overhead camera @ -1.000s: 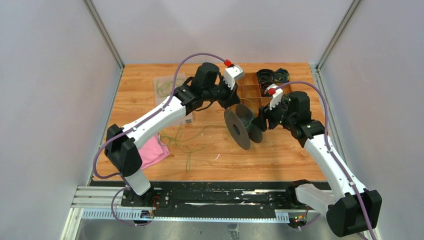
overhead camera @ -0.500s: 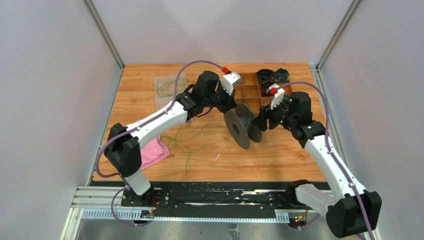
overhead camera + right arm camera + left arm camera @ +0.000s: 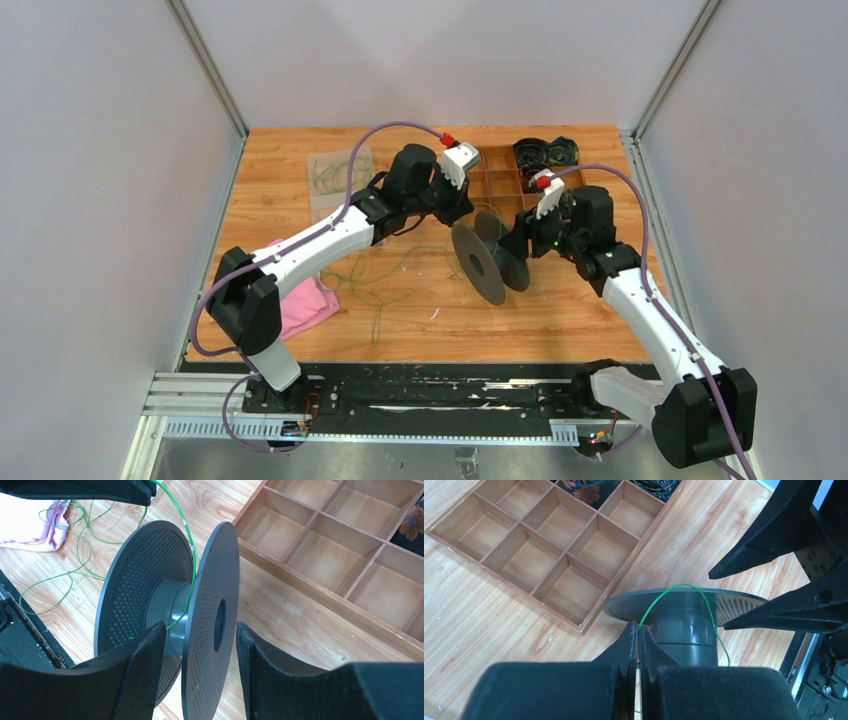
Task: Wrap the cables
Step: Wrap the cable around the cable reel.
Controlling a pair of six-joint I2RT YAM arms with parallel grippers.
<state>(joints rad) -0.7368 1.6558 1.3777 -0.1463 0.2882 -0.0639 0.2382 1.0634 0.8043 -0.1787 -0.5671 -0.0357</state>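
The black spool (image 3: 490, 262), one flange between the fingers of the half-spread right gripper (image 3: 200, 626), has shifted slightly while the left gripper (image 3: 639, 630), pinched fully closed on the green cable (image 3: 679, 585), seemingly lays a turn over the hub (image 3: 684, 630) just ahead.

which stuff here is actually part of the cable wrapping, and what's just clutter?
In the job:
- green cable, pinched in the left fingers
- black spool, one flange between the open right fingers

Lying about:
- wooden divided tray
- pink cloth
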